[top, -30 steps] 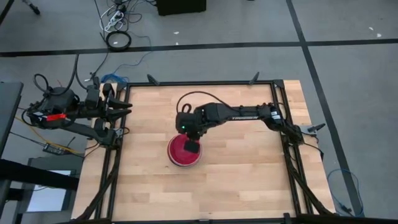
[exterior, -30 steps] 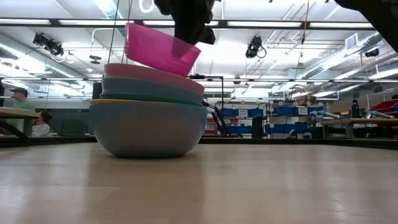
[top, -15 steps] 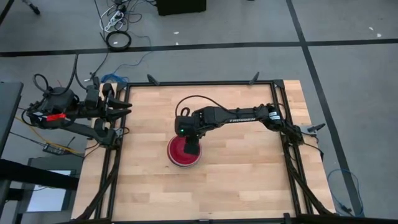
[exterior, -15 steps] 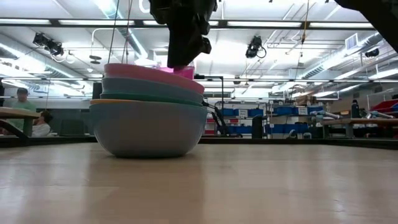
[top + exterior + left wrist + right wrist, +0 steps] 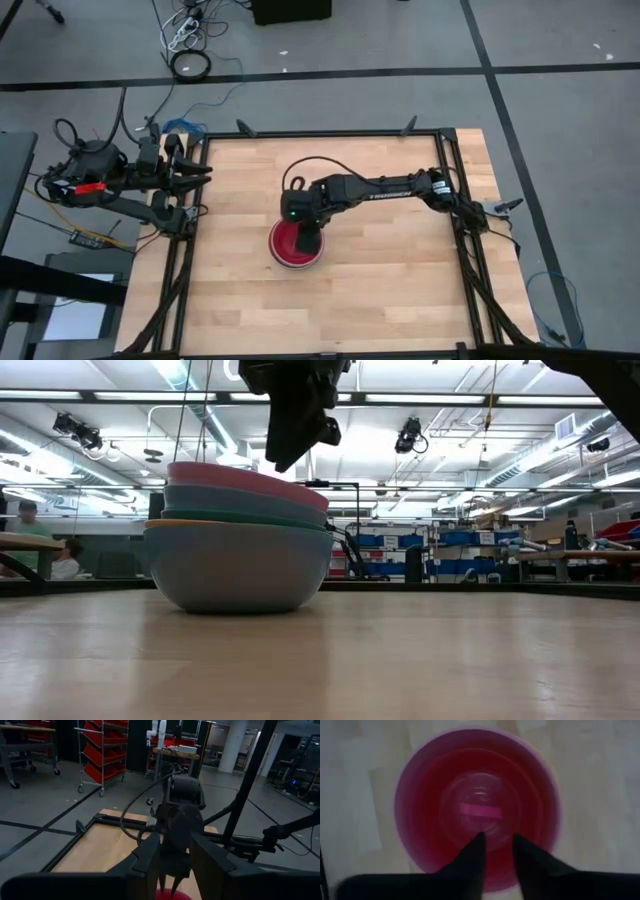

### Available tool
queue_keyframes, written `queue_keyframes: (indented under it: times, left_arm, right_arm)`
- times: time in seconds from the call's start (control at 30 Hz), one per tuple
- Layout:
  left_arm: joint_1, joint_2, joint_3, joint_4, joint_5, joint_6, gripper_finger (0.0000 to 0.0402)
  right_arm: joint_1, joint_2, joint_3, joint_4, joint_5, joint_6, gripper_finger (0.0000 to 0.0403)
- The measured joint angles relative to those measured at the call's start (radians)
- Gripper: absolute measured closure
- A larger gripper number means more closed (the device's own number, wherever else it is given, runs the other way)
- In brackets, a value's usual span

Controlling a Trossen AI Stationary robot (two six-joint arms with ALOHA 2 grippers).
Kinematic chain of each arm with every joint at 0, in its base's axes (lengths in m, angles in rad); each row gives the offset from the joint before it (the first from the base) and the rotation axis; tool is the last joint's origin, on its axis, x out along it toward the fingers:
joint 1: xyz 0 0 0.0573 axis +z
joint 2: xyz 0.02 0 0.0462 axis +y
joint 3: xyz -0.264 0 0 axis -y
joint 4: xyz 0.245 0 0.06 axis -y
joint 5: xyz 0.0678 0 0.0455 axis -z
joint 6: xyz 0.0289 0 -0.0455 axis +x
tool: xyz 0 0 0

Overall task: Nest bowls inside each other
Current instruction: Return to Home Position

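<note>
**Risk.** The right pincer point(image 5: 306, 240) hangs directly above the stack of bowls point(image 5: 283, 252). Its two fingers are parted and grip nothing, and the tips point into the red bowl point(image 5: 475, 785). If I retract sideways before gaining height, I judge that a finger can hook a rim and drag or tip the stack. The low view shows the upper rims sloping down to one side, the pink bowl point(image 5: 245, 475) most of all. The upper bowls therefore look not fully seated, and a light knock may pop one out. The safe move is straight up first, then back toward the arm's base at 3 o'clock.

**Contents.** The stack sits on the worktop point(image 5: 390, 280), just toward 7 o'clock of its centre. The light blue bowl point(image 5: 240, 565) is outermost and carries all the rest. The red bowl lies innermost. Every bowl I can see is in this one stack.

**Idle arm.** The left pincer point(image 5: 203, 178) waits at the 10 o'clock edge, fingers parted and empty.
</note>
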Motion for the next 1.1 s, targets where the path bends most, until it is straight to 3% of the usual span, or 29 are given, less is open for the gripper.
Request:
queue_keyframes:
  times: [0.07, 0.13, 0.4, 0.53, 0.67, 0.9, 1.0, 1.1]
  left_arm:
    - [0.0, 0.0, 0.0, 0.0, 0.0, 0.0, 0.0289]
    - [0.0, 0.0, 0.0, 0.001, 0.0, 0.003, 0.0289]
    - [0.0, -0.045, 0.0, -0.015, 0.0, 0.023, 0.0289]
    - [0.0, -0.138, 0.0, -0.065, -0.006, -0.001, 0.0289]
    - [0.007, -0.242, 0.001, -0.133, -0.027, -0.04, 0.0289]
    - [0.099, -0.379, -0.001, -0.328, -0.011, -0.107, 0.0289]
    - [0.169, -0.422, -0.001, -0.37, 0.043, -0.104, 0.0289]
    - [0.242, -0.459, 0.0, -0.37, 0.128, -0.075, 0.0289]
  right_arm:
    - [0.009, 0.01, -0.001, 0.004, -0.011, -0.02, 0.0368]
    - [0.019, 0.013, -0.015, 0.031, -0.015, -0.041, 0.0391]
    - [0.023, 0.061, -0.027, 0.1, 0.031, -0.112, 0.0402]
    - [0.047, 0.05, -0.039, 0.297, 0.144, -0.208, 0.0403]
    - [0.067, 0.0, -0.039, 0.452, 0.177, -0.291, 0.0403]
    - [0.09, -0.216, -0.065, 0.325, 0.369, -0.343, 0.0403]
    - [0.114, -0.431, -0.198, 0.339, 0.481, -0.342, 0.0403]
    - [0.176, -0.699, -0.434, 0.388, 0.619, -0.286, 0.0403]
